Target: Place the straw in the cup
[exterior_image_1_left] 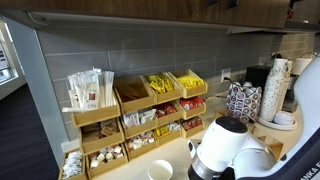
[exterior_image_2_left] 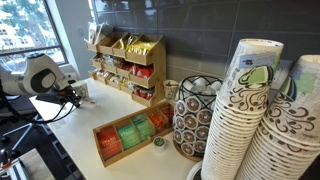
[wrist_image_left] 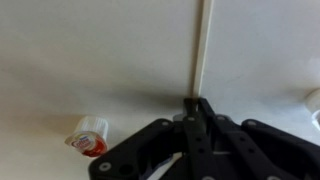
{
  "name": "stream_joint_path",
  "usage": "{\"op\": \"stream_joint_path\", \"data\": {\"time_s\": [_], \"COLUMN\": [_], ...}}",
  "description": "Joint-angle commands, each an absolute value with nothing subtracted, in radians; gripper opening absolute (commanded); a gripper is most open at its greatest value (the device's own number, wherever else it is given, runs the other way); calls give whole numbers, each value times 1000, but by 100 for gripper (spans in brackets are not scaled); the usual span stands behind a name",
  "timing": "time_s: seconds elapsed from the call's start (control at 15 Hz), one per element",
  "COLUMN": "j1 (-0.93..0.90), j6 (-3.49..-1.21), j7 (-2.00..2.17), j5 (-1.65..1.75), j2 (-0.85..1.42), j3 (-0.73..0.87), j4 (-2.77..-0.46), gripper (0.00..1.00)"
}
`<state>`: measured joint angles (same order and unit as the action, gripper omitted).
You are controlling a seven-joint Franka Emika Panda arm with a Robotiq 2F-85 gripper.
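1. The gripper [wrist_image_left: 197,106] is still closing its two fingers on the straw [wrist_image_left: 202,50]. The straw is thin and white, and it is poking out straight ahead of the fingertips.
2. So the grabbing part is looking almost done. The straw is not in the cup yet.
3. The cup [exterior_image_1_left: 160,170] is sitting on the counter [wrist_image_left: 80,60], close beside the arm [exterior_image_1_left: 232,150]. In the wrist view a pale round edge is peeking in at one side of the gripper. It may be the cup, but I cannot tell.
4. I am thinking this is what is left: closing the fingers, carrying the straw over the cup, tipping one end down into it, and then letting go.
5. The counter is lying flat under the gripper, and it is looking white and smooth. A little tub [wrist_image_left: 90,138] with a red label is resting on it, near the gripper's other side.
6. Farther from the gripper, a wooden rack [exterior_image_1_left: 150,110] full of packets is standing against a grey tiled wall [exterior_image_1_left: 130,50]. Spare straws [exterior_image_1_left: 88,90] are sitting in its top end box.
7. Well away from the gripper, tall stacks of patterned cups [exterior_image_2_left: 250,120] and a wooden box [exterior_image_2_left: 130,135] are standing on the counter. Daylight is coming through a window [exterior_image_2_left: 25,30] behind the arm.
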<state>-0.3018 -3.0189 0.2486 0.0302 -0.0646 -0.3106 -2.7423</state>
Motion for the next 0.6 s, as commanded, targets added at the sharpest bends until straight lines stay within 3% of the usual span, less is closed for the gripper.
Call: {"op": "stream_joint_path", "data": {"time_s": [0.0,0.53], "j1": [-313,-404], "j6": [-3047,-3059], "j7": [230,90], "j5": [9,-199], "j2": [-34,-61], "j3": [-309,-300], "j4": [-2744,-2749], "gripper": [0,0]}}
